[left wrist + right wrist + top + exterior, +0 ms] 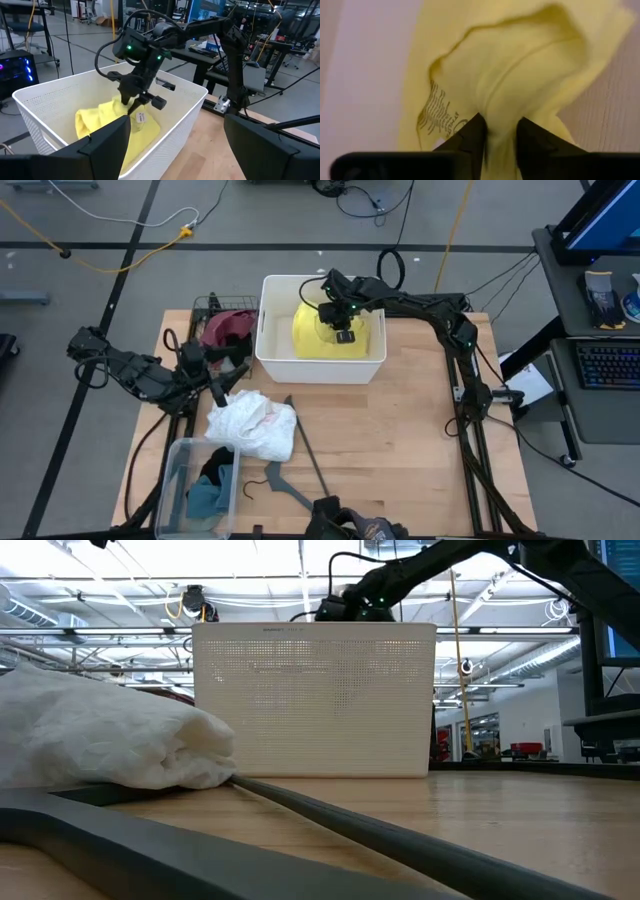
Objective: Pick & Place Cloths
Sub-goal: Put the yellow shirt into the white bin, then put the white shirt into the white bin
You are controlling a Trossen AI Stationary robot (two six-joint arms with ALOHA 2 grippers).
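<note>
Right gripper: [343,330] positioned inside the white bin [272,350] at the far middle of the table [420,430]; fingers pinch a fold of the yellow cloth [325,335] between them, as the right wrist view shows.
Yellow cloth: lies in the white bin, partly bunched up toward the right gripper; a small printed tag [141,117] hangs beside the fingers.
Left gripper: [222,387] fingers spread apart, holding nothing; sits at the table's left side, just beside the white cloth [255,423].
White cloth: crumpled heap on the bare table, near the left gripper, in front of the white bin.
Maroon cloth: [228,326] in the dark wire basket [207,305], left of the white bin.
Teal cloth: [205,497] in the clear tub [176,470] at the near left corner, next to a black cloth [219,472].
Hanger: [290,485] grey, flat on the table beside the clear tub.
</note>
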